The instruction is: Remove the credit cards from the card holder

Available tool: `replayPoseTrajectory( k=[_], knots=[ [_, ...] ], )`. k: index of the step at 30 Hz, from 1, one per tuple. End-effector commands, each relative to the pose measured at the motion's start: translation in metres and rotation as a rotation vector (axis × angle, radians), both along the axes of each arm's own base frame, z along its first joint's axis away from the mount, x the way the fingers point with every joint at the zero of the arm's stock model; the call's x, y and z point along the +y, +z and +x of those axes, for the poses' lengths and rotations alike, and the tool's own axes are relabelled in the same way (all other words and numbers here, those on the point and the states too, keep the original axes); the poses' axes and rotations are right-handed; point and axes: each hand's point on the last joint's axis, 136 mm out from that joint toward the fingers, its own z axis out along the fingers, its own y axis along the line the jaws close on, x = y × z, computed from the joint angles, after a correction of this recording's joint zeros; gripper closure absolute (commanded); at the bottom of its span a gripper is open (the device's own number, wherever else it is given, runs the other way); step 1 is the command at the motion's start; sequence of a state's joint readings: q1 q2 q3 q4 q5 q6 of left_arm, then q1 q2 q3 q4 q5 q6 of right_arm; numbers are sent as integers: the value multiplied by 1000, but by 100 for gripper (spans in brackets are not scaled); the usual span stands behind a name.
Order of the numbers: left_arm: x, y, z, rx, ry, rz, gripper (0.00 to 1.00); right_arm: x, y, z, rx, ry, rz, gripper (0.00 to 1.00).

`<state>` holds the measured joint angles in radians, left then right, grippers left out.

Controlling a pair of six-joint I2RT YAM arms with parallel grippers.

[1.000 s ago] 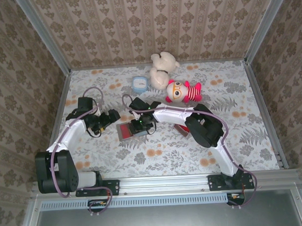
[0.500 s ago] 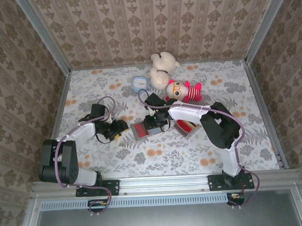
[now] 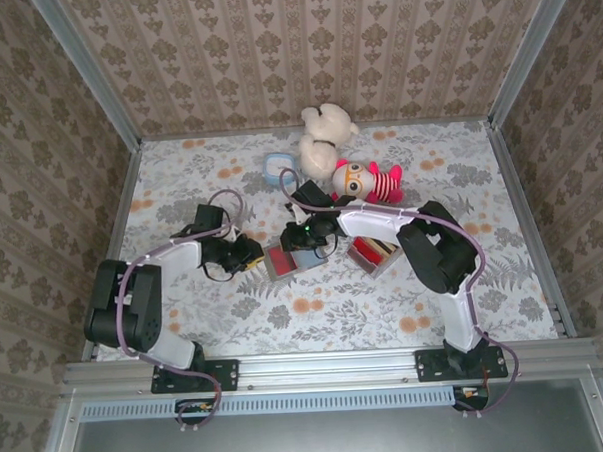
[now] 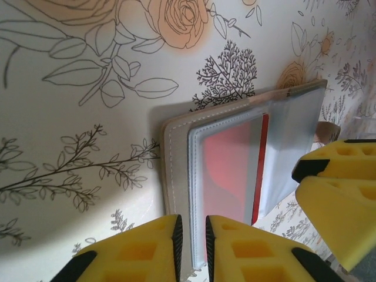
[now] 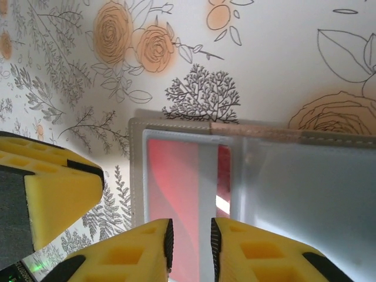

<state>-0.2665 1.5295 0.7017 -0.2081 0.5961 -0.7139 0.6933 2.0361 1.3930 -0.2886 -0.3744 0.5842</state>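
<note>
Closing in on the card holder from both sides

Both arms are now converging on the card holder [image 3: 286,260], which is lying open near the middle of the desk [image 3: 460,179], slightly further right than a second ago. The left gripper [image 4: 192,238], wide apart a moment back, is narrowing to a slit, and the holder's stitched edge and clear sleeve are running into that slit. It looks about to pinch that panel to anchor it. The right gripper [image 5: 190,247] is also drawing its jaws closer over the pocket where the red card [image 4: 232,158] is showing. Whether it is gripping card, sleeve or nothing, I cannot tell. No card is leaving its slot yet, so extraction is only beginning.

A grey tray [image 3: 373,253] with red contents is sitting just right of the holder, under the right arm. A small blue box [image 3: 276,167], a white teddy [image 3: 324,133] and a striped doll [image 3: 365,181] are resting toward the far edge, well clear. The clear sleeve covering the card is probably posing the main obstacle, and the two grippers are crowding each other.
</note>
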Motion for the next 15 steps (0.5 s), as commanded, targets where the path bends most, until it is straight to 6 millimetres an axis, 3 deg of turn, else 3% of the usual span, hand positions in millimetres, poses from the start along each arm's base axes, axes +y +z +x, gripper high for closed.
replayPoseTrajectory(
  k=[1,15],
  knots=[
    [-8,1,4,5,-5,-27,82,0,-12,-3,51,-1,23,75],
    [-9,-11,3,34,-12,-2,89,-2,-22,-6,73,23,8,79]
  ],
)
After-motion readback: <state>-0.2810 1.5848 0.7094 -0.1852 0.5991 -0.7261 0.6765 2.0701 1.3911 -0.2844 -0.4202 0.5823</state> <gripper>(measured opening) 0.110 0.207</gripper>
